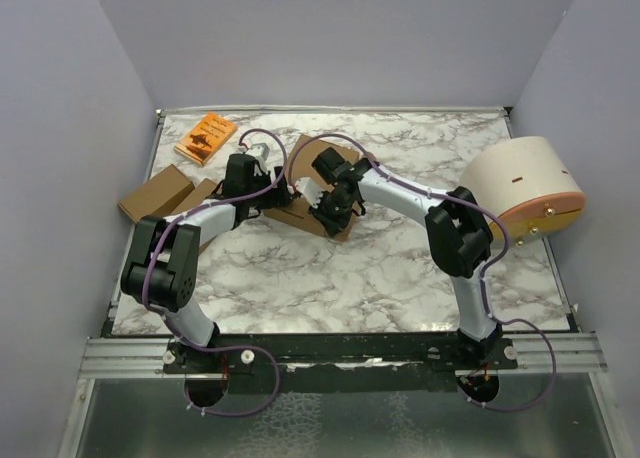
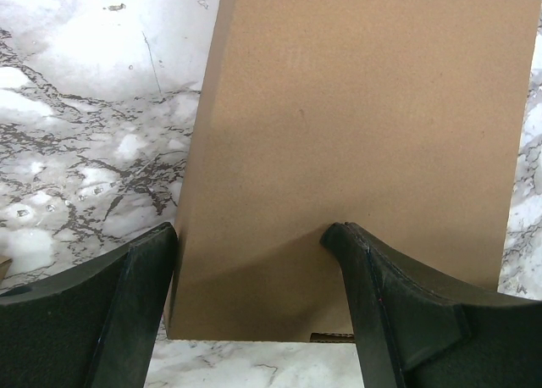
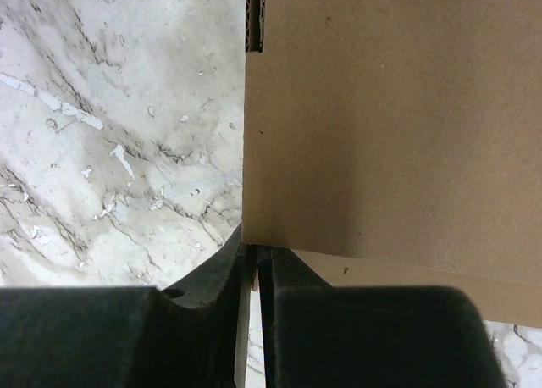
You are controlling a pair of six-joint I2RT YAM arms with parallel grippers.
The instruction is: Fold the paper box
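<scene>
The paper box point(image 1: 298, 215) is a brown cardboard sheet, partly folded, at the back middle of the marble table. My left gripper point(image 1: 266, 188) is over its left part. In the left wrist view the gripper point(image 2: 254, 235) is open: one finger point(image 2: 398, 303) rests on a flat panel point(image 2: 356, 134) and the other point(image 2: 127, 295) sits just off the panel's left edge. My right gripper point(image 1: 327, 206) is at the box's right part. In the right wrist view the gripper point(image 3: 257, 257) is shut on a thin cardboard edge below a raised panel point(image 3: 389, 117).
A small orange book point(image 1: 205, 138) lies at the back left. Two smaller brown cardboard pieces point(image 1: 155, 193) lie at the left edge. A large round white and tan object point(image 1: 525, 188) stands at the right edge. Grey walls enclose the table.
</scene>
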